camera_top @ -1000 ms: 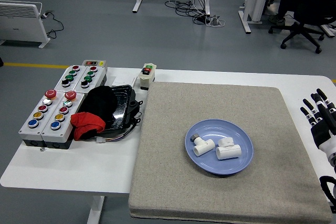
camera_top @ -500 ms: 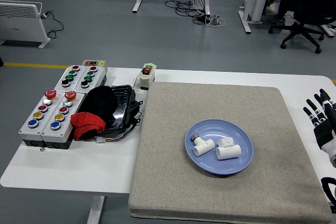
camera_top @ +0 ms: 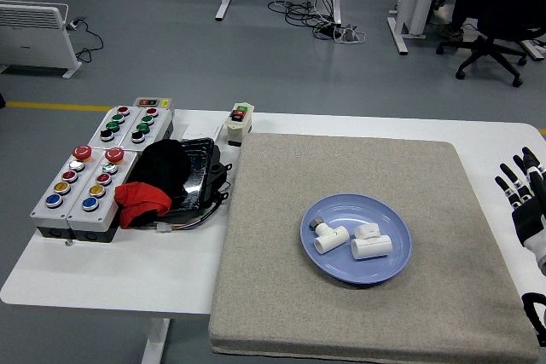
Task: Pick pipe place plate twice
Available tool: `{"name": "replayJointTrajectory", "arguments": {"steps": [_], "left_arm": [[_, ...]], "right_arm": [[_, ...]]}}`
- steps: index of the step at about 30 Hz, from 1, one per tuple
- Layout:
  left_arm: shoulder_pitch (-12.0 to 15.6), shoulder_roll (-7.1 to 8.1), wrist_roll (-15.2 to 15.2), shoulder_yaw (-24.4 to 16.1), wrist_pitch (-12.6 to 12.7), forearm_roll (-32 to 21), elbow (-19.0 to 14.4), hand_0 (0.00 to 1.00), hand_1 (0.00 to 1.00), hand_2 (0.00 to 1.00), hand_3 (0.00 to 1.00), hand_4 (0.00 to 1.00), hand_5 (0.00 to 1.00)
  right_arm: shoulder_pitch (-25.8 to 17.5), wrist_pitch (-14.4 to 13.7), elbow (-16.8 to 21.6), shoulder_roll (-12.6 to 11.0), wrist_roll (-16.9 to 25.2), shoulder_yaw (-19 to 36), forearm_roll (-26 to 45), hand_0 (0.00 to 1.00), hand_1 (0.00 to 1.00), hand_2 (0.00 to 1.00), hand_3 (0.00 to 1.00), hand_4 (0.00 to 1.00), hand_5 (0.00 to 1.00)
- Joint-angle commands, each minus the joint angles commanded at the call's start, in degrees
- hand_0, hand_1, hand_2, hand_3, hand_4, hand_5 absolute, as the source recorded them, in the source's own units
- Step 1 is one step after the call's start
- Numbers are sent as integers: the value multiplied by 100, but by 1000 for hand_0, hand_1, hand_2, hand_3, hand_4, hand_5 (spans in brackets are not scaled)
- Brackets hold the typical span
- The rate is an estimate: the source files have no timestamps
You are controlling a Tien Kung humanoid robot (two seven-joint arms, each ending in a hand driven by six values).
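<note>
Pipe fittings: two white pieces, both tees, lying side by side in the blue plate [camera_top: 394,270] on the grey mat [camera_top: 358,168] | task judged complete | right hand [camera_top: 525,202]: fingers spread, nothing held, at the counter [camera_top: 128,270] edge, clear of the plate.

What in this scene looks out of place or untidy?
Little. Both white pipe fittings lie inside the blue plate. Only the black tray beside the button boxes looks messy: black cloth and red cloth are heaped in it, with wires trailing out.
</note>
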Motion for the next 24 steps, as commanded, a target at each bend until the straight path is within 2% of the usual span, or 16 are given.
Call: {"name": "replayJointTrajectory", "arguments": {"steps": [18,19,24], "left_arm": [[26,6,7,-33,3,56,1,620,588,519,589,267,998],[24,9,1,-24,2,44,0,620,588,521,589,267,998],[6,14,-11,5,-6,12,-2,620,588,521,589,267,998]], "right_arm": [[-42,118,-49,0,242,-45,89,940,860,915,864,549,702],[-41,91,-40,0,257,-38,58,956,873,954,897,548,714],[-33,84,-34,0,236,-10,-35,956,873,954,897,548,714]]}}
